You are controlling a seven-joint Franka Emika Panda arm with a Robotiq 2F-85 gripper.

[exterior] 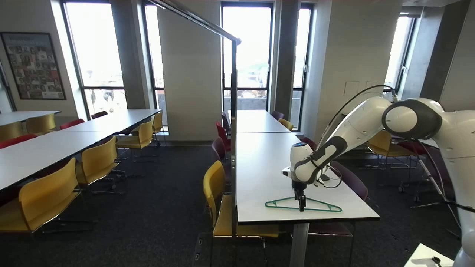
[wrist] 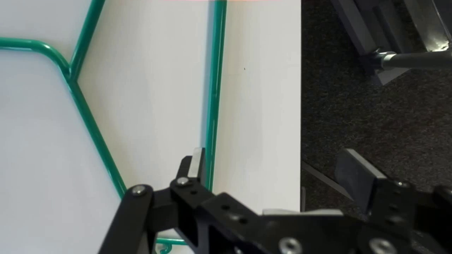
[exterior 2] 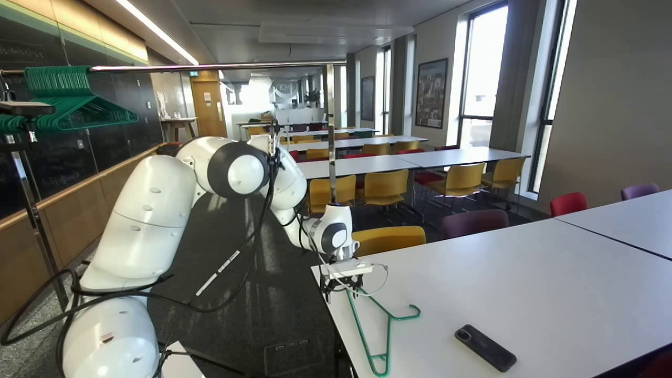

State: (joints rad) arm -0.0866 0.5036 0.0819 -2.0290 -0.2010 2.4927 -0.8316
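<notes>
A dark phone (exterior 2: 485,347) lies flat on the white table (exterior 2: 551,278).

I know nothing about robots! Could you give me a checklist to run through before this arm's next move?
1. Gripper open: ok, its jaws stand wide apart.
2. Green hanger lying on the table: ok.
3. Hanger's long bar centred between the jaws: not ok, the wrist view shows it close beside one.
4. Jaws low enough to close around it: not ok, they are still above it.
5. Phone out of the way: ok, it lies apart from hanger and gripper.
6. Gripper clear of the table edge: cannot tell; one jaw appears beyond it, over the floor.
</notes>
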